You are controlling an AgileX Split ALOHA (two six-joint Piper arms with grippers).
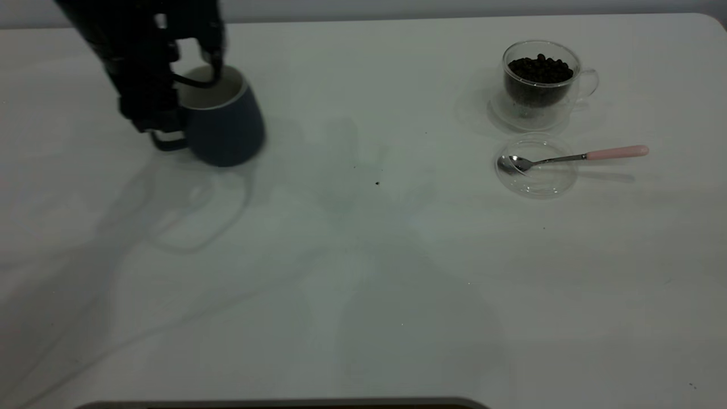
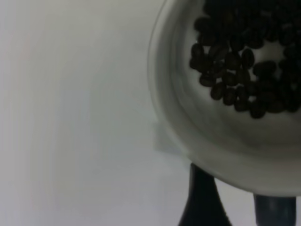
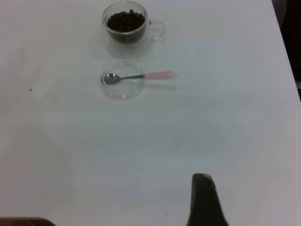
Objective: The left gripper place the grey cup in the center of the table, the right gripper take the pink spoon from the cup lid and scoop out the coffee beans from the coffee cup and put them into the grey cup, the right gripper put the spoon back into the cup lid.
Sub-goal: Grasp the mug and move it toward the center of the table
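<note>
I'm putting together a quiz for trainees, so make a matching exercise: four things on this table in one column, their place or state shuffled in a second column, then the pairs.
1. grey cup
2. pink spoon
3. coffee cup
4. cup lid

A. clear glass, filled with coffee beans
B. lies flat on the table
C. gripped by the left pincer
D. bowl rests in the lid, handle juts out

Pairs: 1-C, 2-D, 3-A, 4-B
</note>
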